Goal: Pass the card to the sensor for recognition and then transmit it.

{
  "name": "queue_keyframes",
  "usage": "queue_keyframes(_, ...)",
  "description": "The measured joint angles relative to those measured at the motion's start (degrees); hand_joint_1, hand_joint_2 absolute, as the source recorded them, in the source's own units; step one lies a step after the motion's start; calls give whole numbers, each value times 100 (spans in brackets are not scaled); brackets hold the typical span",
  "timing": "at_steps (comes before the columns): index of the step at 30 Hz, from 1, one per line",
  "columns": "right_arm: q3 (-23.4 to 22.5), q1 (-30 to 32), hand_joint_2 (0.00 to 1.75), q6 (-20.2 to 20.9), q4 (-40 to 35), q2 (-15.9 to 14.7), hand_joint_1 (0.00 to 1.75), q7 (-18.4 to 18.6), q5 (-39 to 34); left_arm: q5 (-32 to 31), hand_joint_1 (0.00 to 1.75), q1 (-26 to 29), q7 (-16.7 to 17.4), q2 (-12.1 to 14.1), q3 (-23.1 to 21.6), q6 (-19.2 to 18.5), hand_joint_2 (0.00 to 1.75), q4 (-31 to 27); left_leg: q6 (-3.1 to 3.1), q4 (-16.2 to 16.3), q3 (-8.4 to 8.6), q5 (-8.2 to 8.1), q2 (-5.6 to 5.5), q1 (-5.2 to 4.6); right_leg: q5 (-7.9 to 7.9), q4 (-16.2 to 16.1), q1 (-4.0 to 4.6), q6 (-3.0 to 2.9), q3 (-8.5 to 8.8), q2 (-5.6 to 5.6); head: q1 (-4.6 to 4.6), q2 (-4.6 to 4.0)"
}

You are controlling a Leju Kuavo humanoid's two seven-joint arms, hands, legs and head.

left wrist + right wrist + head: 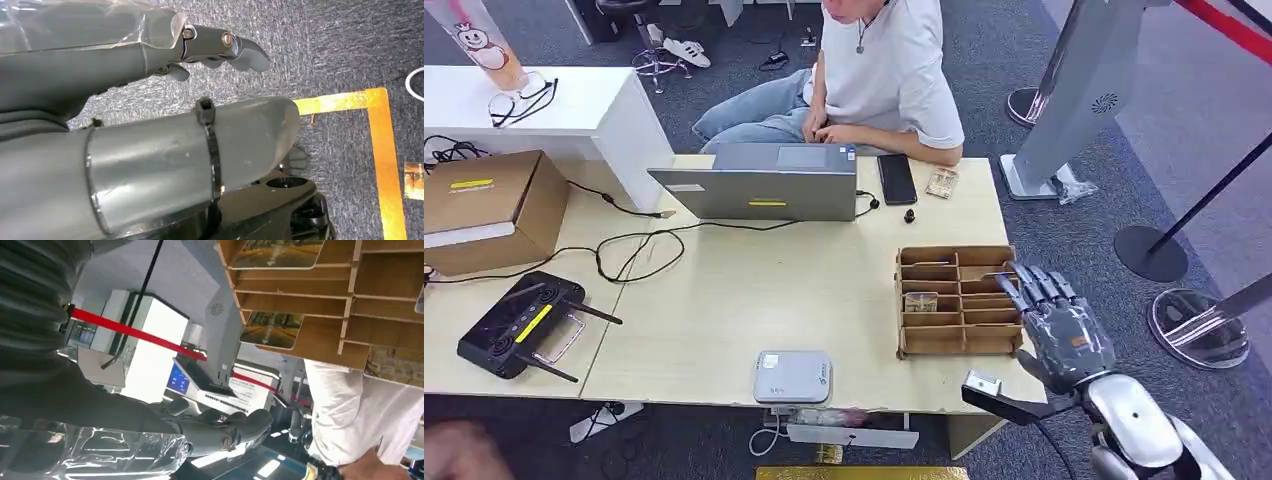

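Head view: the right hand (pixel 1056 320) hovers at the right edge of the wooden rack (pixel 957 299), fingers spread and extended toward the rack's far right slots, holding nothing. A card (pixel 921 301) stands in a slot on the rack's left side, so it lies to the left of the hand, across the divider. In the right wrist view the card (pixel 272 329) sits nearly face-on in its slot, long axis parallel to the rack's shelves. The sensor (pixel 793 376), a flat grey box, rests near the table's front edge, left of the rack and nearer the robot. The left hand (pixel 220 47) hangs beside the body over the carpet, fingers loosely curled, empty. The right hand is therefore the nearer one; judged from this, reaching the card requires a leftward shift over the rack before the fingers close.
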Motion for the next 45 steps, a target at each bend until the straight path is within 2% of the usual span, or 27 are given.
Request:
queue_keyframes(11, 48, -41, 175, 112, 94, -92, 0, 85, -66, 2, 0, -1, 7, -4, 0, 18, 0, 0, 0, 0, -2, 0, 0, 0, 0, 0, 0, 0, 0, 0, -2, 0)
queue_keyframes(45, 332, -159, 175, 199, 518, -92, 0, 142, -74, -85, 0, -4, 63, -39, -17, 55, 0, 0, 0, 0, 1, 0, 0, 0, 0, 0, 0, 0, -1, 0, 0, 0)
